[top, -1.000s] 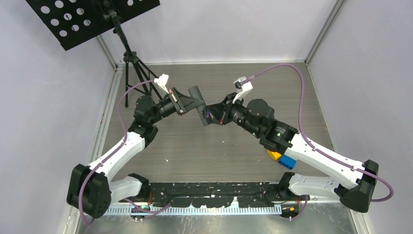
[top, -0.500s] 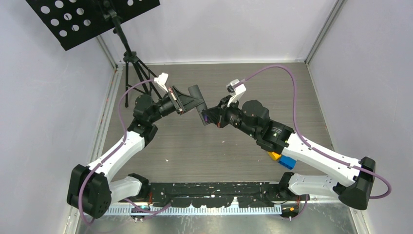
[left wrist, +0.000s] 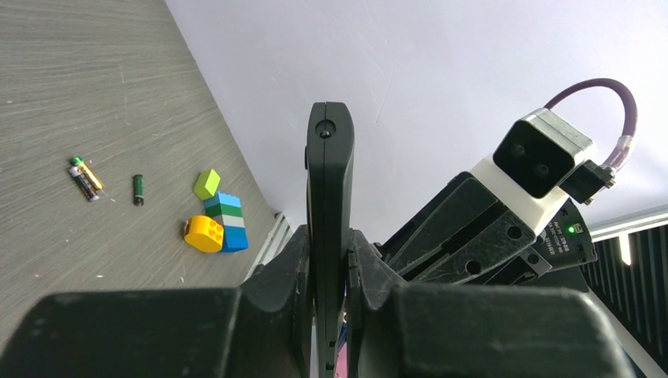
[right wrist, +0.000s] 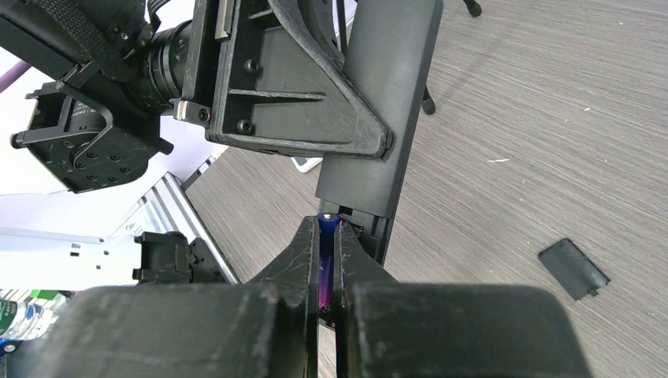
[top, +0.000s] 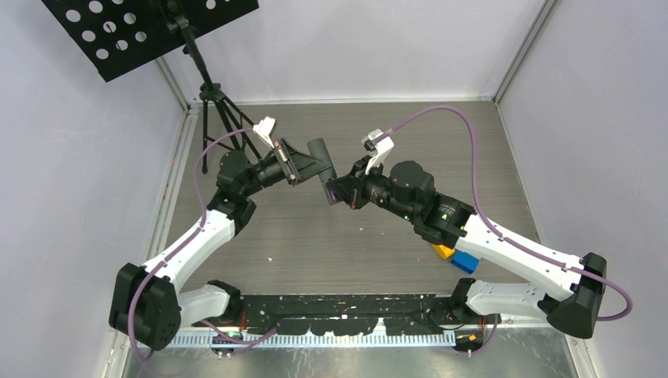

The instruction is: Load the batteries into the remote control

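Pale walls [top: 354, 47] box in a grey wood-grain table [top: 315, 244] — black music stand [top: 213, 12] (perforated) back left.

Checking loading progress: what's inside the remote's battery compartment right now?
The purple battery, pinched in the right gripper, lies lengthwise along the open compartment; the interior is hidden behind the fingers.

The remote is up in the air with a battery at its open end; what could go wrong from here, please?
The battery, pinched in the right jaws, lies lengthwise at the open end of the remote; a skewed push could flip it onto the table. The left jaws alone hold the remote in mid-air, so pressing may twist it.
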Controlling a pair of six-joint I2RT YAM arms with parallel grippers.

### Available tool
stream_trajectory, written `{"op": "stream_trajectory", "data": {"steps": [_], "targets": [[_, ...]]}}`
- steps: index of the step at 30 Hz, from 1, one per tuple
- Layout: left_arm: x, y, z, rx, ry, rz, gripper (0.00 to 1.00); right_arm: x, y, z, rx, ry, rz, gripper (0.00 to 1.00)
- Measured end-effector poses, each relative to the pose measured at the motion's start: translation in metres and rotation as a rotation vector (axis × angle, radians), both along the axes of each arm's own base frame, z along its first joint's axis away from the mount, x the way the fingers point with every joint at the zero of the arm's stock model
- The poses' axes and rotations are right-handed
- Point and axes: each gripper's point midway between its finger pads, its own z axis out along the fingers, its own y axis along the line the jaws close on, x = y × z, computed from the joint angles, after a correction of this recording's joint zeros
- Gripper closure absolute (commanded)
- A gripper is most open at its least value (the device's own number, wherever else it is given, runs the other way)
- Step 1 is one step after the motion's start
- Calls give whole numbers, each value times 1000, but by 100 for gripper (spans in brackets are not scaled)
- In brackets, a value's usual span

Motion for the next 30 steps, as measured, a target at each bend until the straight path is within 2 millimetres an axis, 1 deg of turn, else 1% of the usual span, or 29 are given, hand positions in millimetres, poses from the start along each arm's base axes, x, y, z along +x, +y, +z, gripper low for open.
{"op": "stream_trajectory", "data": {"steps": [13, 23, 30], "targets": [[3, 0, -1, -9, 35, 12, 100, 3, 0, -2, 12, 19, -25, 94], [13, 2, -12, 12, 123, 64, 100, 12, -3, -15, -6, 13, -88, 94], [18, 4, -12, 21, 154, 95, 100, 16, -2, -18, 0, -2, -121, 89]]}}
